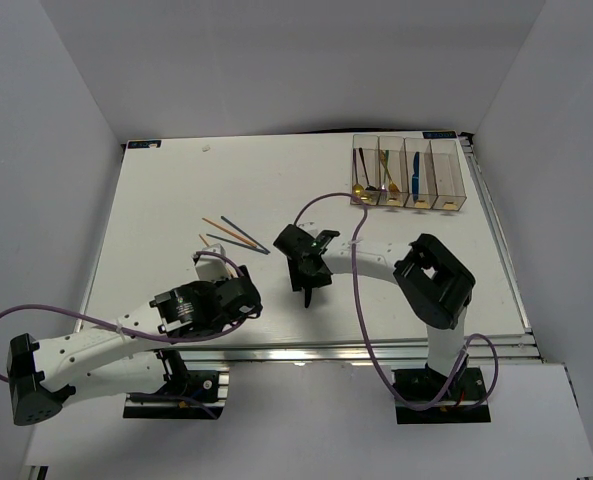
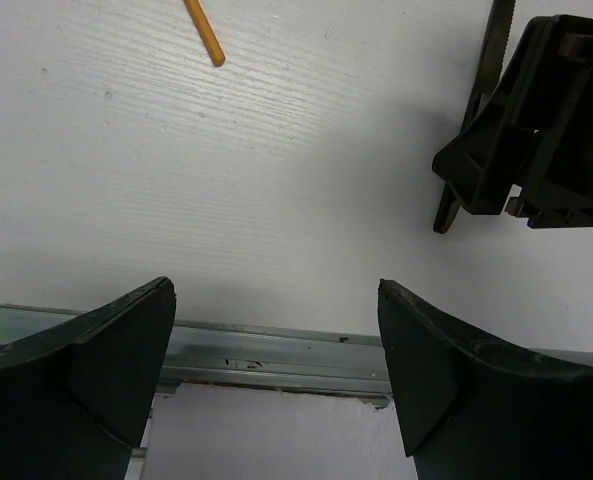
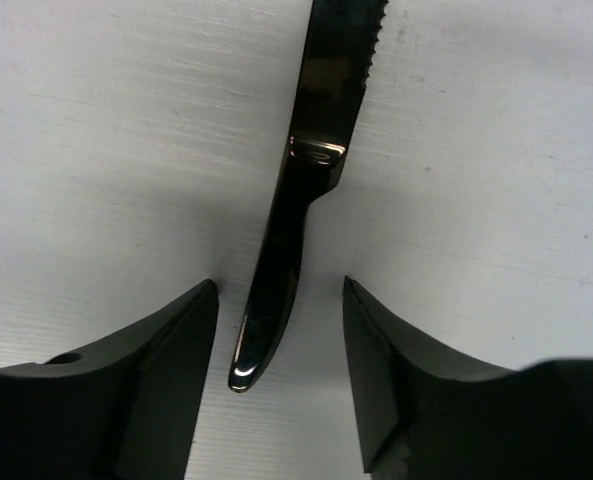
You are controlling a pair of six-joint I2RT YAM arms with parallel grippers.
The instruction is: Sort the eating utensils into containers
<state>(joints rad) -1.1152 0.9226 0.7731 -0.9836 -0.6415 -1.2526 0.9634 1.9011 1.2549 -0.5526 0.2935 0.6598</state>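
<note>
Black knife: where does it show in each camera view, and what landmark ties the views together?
Top external: black knife at the centre of the table, mostly hidden, handle end showing.
Left wrist: upper right, partly covered.
Right wrist: centre, lying between the fingers of the right claw.
Shared landmark: the right claw, over the knife in every view.

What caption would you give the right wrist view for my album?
Right gripper straddles a black knife's handle on the table, jaws not touching it.

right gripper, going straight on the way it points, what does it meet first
The right gripper would probably meet the black knife, whose handle lies between its jaws on the table; depth unclear.
</note>
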